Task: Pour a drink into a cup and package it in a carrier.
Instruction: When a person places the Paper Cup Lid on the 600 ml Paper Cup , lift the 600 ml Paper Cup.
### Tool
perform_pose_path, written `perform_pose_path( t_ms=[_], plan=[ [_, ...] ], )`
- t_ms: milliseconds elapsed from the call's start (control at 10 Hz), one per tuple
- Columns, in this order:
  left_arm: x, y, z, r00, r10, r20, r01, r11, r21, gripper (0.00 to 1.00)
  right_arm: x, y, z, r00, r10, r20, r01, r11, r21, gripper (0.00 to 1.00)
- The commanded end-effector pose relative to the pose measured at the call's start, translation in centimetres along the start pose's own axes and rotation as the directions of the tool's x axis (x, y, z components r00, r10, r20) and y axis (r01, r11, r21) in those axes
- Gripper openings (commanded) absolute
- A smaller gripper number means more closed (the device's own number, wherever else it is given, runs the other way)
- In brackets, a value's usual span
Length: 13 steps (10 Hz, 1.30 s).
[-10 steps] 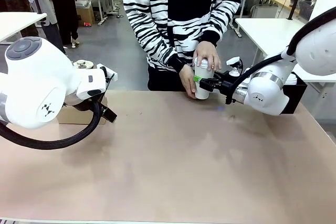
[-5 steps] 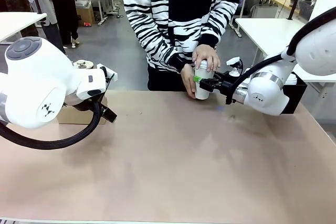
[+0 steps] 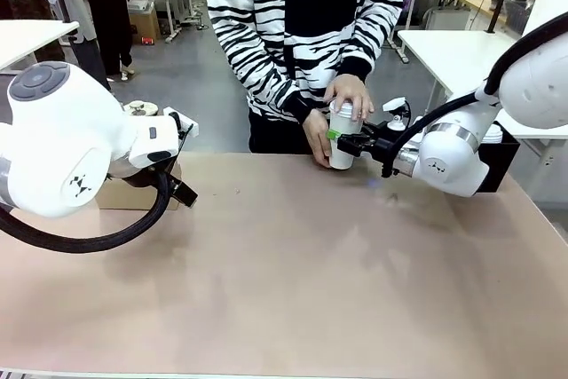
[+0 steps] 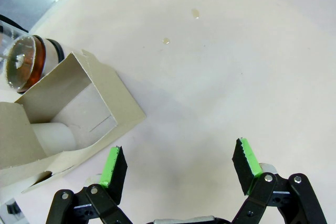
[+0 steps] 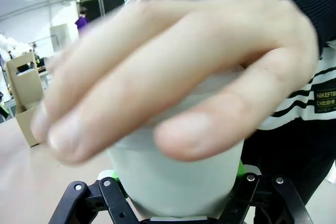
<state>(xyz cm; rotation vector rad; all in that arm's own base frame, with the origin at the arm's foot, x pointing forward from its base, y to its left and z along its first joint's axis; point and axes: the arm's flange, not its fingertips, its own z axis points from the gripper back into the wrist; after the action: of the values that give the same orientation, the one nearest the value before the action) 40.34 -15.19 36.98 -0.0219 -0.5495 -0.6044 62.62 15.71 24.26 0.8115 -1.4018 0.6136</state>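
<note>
Around the tall white paper cup (image 3: 341,161) with its white plastic lid, the right gripper (image 3: 346,144) is clamped, 1 green pad on each side. 2 of the person's hands also meet the cup: 1 hand (image 3: 351,95) grips the lid from above and the other hand (image 3: 314,136) rests against the side. Well to the cup's left, the small brown cardboard carrier (image 4: 68,103) sits beside the clear glass jug (image 4: 21,61) of reddish-brown drink (image 4: 38,73). Just beside the carrier, the left gripper (image 4: 181,163) hangs with its jaws spread wide, grasping nothing.
</note>
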Motion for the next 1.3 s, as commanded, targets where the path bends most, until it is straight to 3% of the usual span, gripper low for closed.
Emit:
perform_pose_path(
  t_ms=[0, 1200],
  plan=[
    [0.00, -0.01, 0.05, 1.000, 0.000, 0.002, 0.000, 1.000, -0.002, 1.00, 0.55, 0.15, -0.34, 1.000, -0.002, 0.010, 0.002, 1.000, -0.009, 0.80],
    [0.00, -0.01, 0.05, 1.000, 0.000, 0.002, 0.000, 1.000, -0.002, 1.00, 0.55, 0.15, -0.34, 1.000, -0.002, 0.010, 0.002, 1.000, -0.009, 0.80]
  ],
)
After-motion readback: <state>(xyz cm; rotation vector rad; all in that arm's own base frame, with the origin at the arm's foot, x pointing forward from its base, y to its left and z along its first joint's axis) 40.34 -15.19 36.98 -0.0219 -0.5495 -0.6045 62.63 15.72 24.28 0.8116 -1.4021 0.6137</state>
